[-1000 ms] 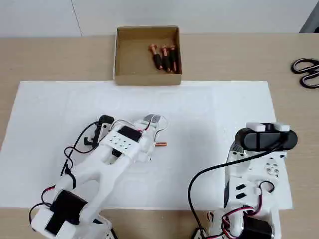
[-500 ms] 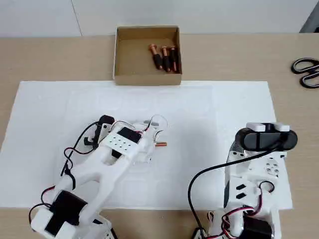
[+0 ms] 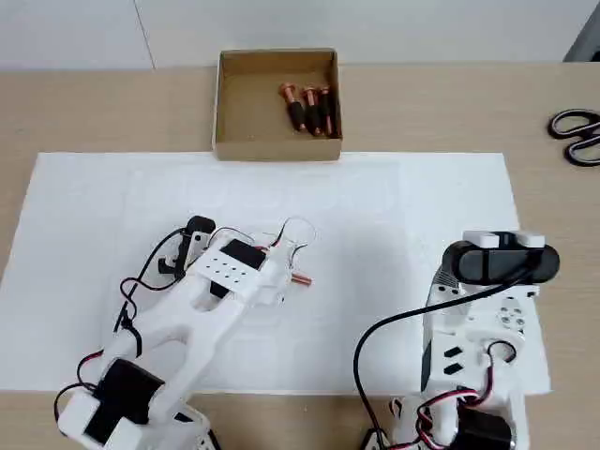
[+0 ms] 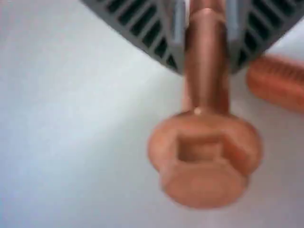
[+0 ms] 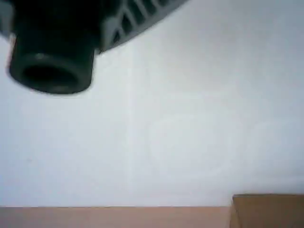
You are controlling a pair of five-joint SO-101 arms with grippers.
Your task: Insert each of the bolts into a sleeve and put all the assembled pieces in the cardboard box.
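A copper bolt (image 4: 204, 137) is clamped by its shank in my left gripper (image 4: 205, 42), its flanged head pointing at the camera. In the high view this bolt (image 3: 300, 279) sticks out of the left gripper (image 3: 284, 265) over the middle of the white paper. A second copper bolt (image 4: 278, 80) lies on the paper just beside it. My right gripper (image 5: 61, 28) is shut on a black sleeve (image 5: 50, 66), held above the paper with its open end showing. The right arm (image 3: 497, 261) stands folded at the near right. The cardboard box (image 3: 277, 148) at the back holds several assembled pieces (image 3: 309, 108).
A white paper sheet (image 3: 403, 206) covers the table's working area. Scissors (image 3: 577, 136) lie at the far right edge on the bare wood. A corner of the cardboard box (image 5: 268, 211) shows in the right wrist view.
The left gripper and its bolt have shifted slightly toward the near edge of the table. The right arm has not moved.
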